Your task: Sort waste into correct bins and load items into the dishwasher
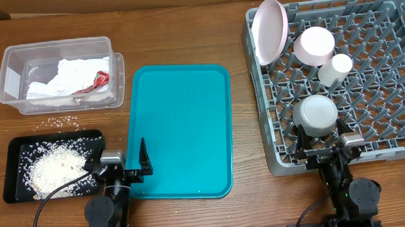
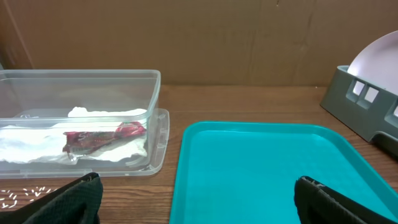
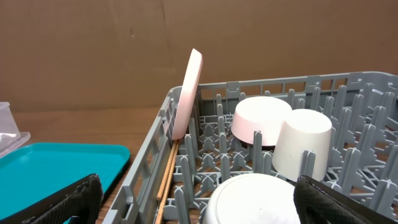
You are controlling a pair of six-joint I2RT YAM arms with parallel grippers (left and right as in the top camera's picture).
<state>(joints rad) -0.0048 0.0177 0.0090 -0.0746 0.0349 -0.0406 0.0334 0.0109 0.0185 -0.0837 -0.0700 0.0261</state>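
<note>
Crumpled white napkins with a red scrap lie in the clear tub, which also shows in the left wrist view. Rice crumbs fill the black tray, and a few crumbs lie on the table. The grey rack holds the pink plate on edge, the pink bowl, the white cup and the white bowl, all upturned. My left gripper is open and empty at the teal tray's near left edge. My right gripper is open, with the white bowl below and just ahead of its fingers.
The flat teal tray lies in the middle between the bins and the rack. Wooden chopsticks lie along the rack's left wall. A brown cardboard wall stands behind the table.
</note>
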